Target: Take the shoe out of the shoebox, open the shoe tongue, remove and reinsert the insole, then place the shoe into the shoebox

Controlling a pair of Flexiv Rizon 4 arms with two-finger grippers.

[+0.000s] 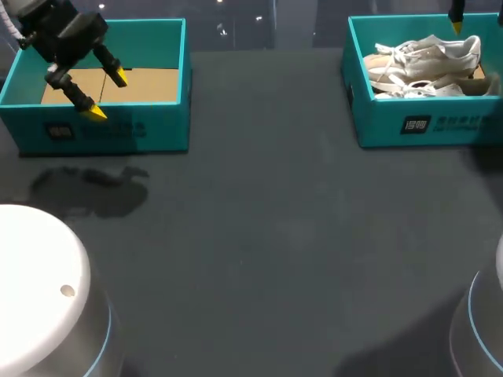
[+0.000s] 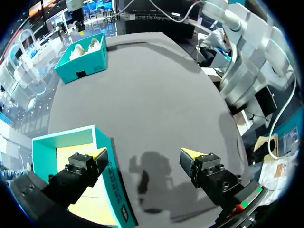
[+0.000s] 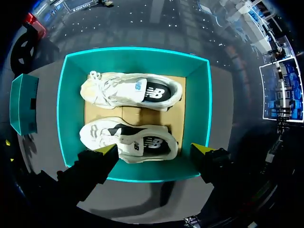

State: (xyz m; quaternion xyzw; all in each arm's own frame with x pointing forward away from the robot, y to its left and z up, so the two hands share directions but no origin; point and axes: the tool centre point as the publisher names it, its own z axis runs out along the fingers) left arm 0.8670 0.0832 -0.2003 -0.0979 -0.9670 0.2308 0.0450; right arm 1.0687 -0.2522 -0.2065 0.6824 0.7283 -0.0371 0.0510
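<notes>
Two shoes (image 3: 128, 90) in shoebox (image 3: 71, 109), directly beneath wide-spread right gripper (image 3: 155, 149).

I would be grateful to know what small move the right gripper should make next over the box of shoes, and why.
Probably lower the right gripper straight down toward the nearer shoe. Its fingers are open and empty, it hangs above the shoebox, and that shoe and the other shoe both lie inside, so none is out yet.

A dark grey surface (image 1: 259, 236) carries an empty teal box (image 1: 102, 129), possibly a lid, with a brown cardboard floor, at its far left. A soft shadow (image 1: 90, 188) lies just before it.
</notes>
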